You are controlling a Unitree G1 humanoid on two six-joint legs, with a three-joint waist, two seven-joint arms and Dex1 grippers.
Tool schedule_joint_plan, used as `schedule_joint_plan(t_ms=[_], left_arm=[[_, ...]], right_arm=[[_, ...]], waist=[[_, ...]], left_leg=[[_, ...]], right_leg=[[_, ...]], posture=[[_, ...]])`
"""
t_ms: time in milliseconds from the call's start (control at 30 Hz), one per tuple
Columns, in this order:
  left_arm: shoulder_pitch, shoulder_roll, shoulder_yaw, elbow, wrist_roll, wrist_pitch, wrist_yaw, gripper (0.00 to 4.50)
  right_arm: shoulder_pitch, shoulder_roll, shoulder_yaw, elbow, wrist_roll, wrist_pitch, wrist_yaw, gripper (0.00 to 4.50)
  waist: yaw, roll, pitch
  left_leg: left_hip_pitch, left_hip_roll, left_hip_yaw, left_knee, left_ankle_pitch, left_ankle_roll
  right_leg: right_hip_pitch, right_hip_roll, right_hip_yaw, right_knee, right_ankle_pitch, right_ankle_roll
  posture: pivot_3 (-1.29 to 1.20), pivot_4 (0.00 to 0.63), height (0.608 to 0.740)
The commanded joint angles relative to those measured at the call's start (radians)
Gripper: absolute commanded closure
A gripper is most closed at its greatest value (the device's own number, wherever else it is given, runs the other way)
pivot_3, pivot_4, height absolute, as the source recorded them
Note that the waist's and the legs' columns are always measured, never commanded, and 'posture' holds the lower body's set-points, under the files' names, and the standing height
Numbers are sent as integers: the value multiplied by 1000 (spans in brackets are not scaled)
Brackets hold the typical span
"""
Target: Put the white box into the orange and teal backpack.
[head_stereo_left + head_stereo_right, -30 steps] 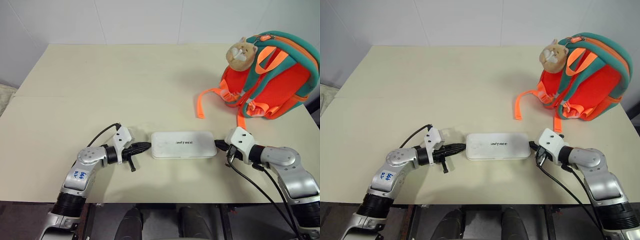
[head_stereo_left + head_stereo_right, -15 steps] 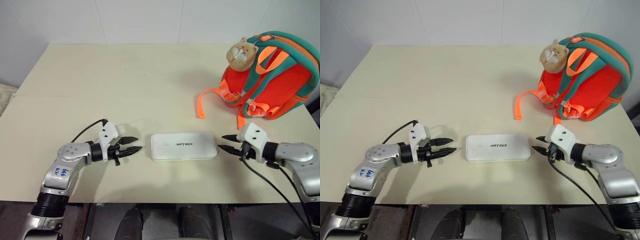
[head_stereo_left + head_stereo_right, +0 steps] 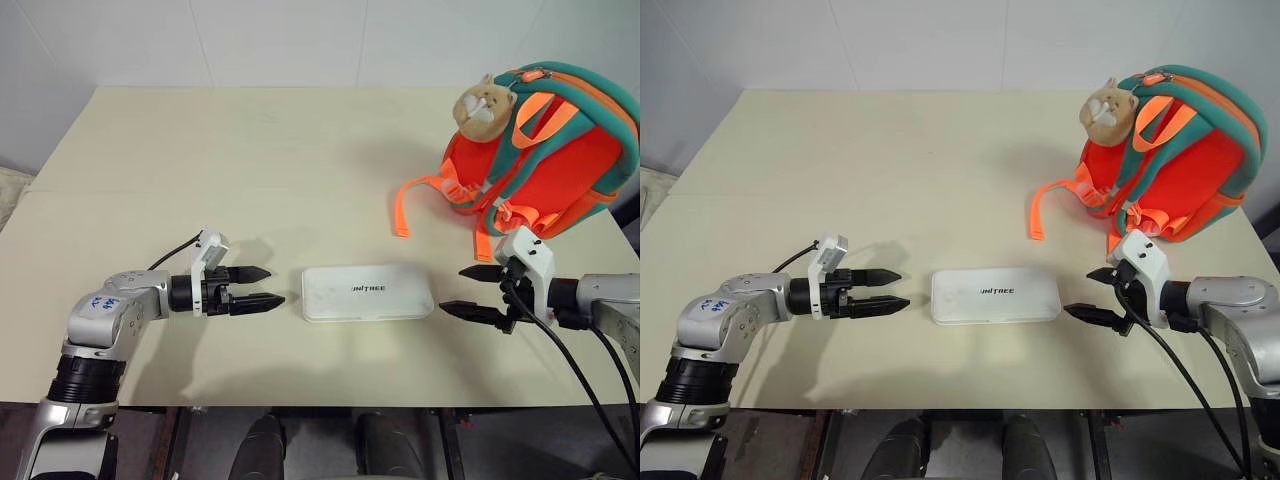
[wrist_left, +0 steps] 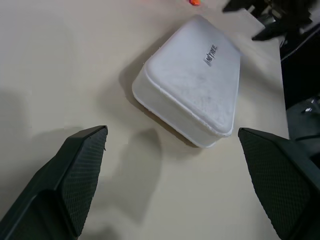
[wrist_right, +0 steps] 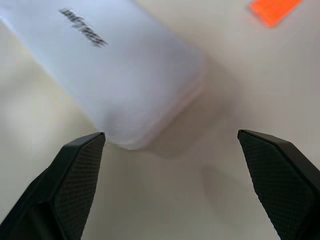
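The white box [image 3: 368, 292] lies flat on the table near the front edge, its dark lettering facing up. My left gripper [image 3: 268, 287] is open a short way off the box's left end, pointing at it. My right gripper [image 3: 454, 290] is open just off the box's right end, pointing back at it. Neither touches the box. The left wrist view has the box [image 4: 192, 102] lying ahead of the spread fingers [image 4: 75, 172]. The orange and teal backpack [image 3: 545, 150] stands at the table's far right, a plush hamster charm [image 3: 482, 108] hanging on it.
Orange webbing straps [image 3: 415, 200] trail from the backpack onto the cream table [image 3: 250, 160], toward the box. The table's front edge runs just below both arms. A white wall stands behind the table.
Both grippers went from shut against the box's ends to wide open. Each arm drew back outward from the box, rose slightly and rolled at the wrist. The box stayed put.
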Motion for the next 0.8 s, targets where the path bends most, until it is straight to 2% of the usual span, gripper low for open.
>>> schedule_joint_plan(t_ms=[33, 167, 300, 567, 800], left_arm=[[-57, -27, -10, 27, -44, 125, 32, 19], [-89, -47, -33, 47, -39, 222, 80, 19], [-99, -54, -50, 52, -45, 284, 99, 19], [-106, -128, -64, 65, -19, 280, 177, 19], [-101, -153, -77, 50, -28, 301, 196, 19]], right_arm=[[-81, 31, -20, 0, 90, 192, -68, 5], [-138, 64, 6, 40, 93, 268, -131, 5], [-169, 71, 40, 82, 76, 261, -152, 5], [-219, 118, 79, 82, 90, 273, -186, 5], [-233, 132, 86, 64, 107, 296, -195, 5]], waist=[[0, 0, 0], [0, -2, 1], [0, -2, 1], [7, -2, 1], [16, -2, 1]], left_leg=[[0, 0, 0, 0, 0, 0], [0, 0, 0, 0, 0, 0], [0, 0, 0, -3, 0, 0], [0, 0, 0, -2, 0, 0], [0, -1, 0, 0, 0, 0]], right_leg=[[0, 0, 0, 0, 0, 0], [-1, 0, 0, 0, 0, 0], [-2, 0, 0, -1, 0, 0], [-1, 0, 0, -1, 0, 0], [0, -1, 0, -1, 1, 1]], posture=[[0, 150, 740], [0, 150, 740], [0, 150, 740], [0, 150, 740], [0, 150, 740]])
